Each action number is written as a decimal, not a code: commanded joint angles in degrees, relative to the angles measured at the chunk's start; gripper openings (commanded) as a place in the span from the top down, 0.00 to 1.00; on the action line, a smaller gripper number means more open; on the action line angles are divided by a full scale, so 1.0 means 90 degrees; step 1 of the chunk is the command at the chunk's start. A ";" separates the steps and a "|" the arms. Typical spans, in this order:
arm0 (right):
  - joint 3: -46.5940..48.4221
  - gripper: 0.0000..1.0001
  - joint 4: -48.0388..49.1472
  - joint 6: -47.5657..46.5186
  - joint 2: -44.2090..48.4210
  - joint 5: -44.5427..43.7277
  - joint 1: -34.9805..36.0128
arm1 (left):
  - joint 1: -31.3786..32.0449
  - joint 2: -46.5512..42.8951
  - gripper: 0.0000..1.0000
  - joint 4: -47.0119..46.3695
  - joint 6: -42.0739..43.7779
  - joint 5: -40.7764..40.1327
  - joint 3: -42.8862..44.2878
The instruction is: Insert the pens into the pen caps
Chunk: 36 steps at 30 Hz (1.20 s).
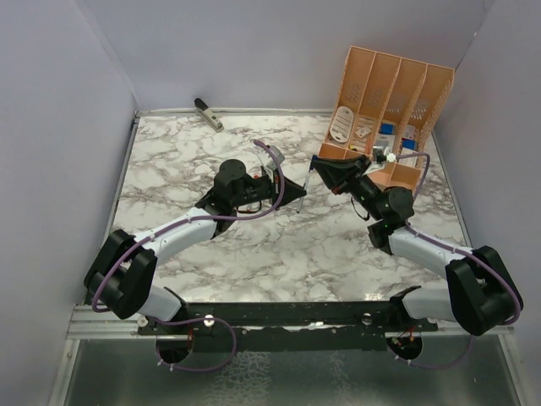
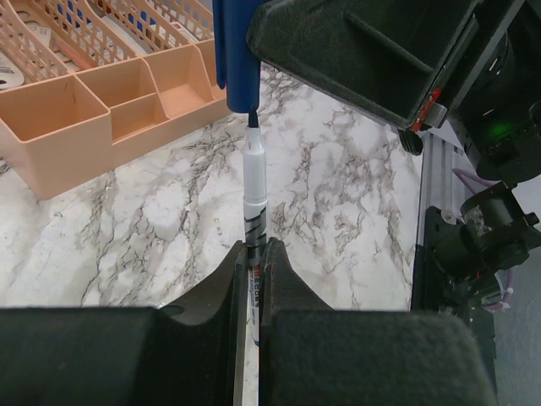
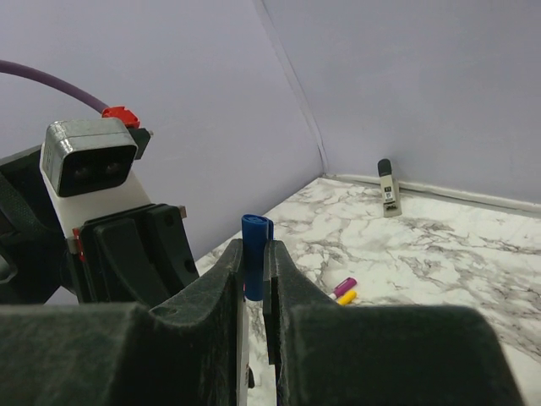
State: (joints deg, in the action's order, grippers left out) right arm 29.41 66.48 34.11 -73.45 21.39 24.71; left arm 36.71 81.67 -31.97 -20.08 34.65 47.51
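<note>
Left tool point(image 2: 252, 275) pinches a silver-grey pen point(image 2: 254, 182) by its lower barrel, nib up; right tool point(image 3: 254, 279) is pressed onto a blue cap point(image 2: 235, 51) at 12 o'clock from the pen. In the left wrist view the dark nib sits at the cap's open mouth, pen and cap nearly in line above the marble desk point(image 1: 254, 254), with an orange tray point(image 2: 84, 110) at 10 o'clock. The right wrist view shows a purple cap point(image 3: 344, 287) and a yellow cap point(image 3: 347, 298) lying side by side on the desk at 3 o'clock from its tool, and a grey-black stapler point(image 3: 387, 182) by the back wall at 1 o'clock. From the top camera the two tools meet near mid-desk, the pen only a thin line between them. The pen's rear end sticks out past the left fingers
</note>
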 commanded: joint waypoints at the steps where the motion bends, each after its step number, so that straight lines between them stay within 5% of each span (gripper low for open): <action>1: 0.0227 0.99 0.0003 -0.0212 0.0124 -0.0292 0.0047 | -0.0026 -0.0028 1.00 -0.0227 -0.0046 -0.0008 0.0059; 36: -0.0025 0.99 0.0114 0.0322 0.0062 0.0138 0.0052 | -0.0025 0.0039 1.00 -0.0228 -0.0049 -0.0177 0.0045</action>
State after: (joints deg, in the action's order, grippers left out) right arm 30.06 66.48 36.82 -73.38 20.82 24.80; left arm 36.69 81.67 -31.99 -20.10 34.00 47.51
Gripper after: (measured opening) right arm 0.112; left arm 0.055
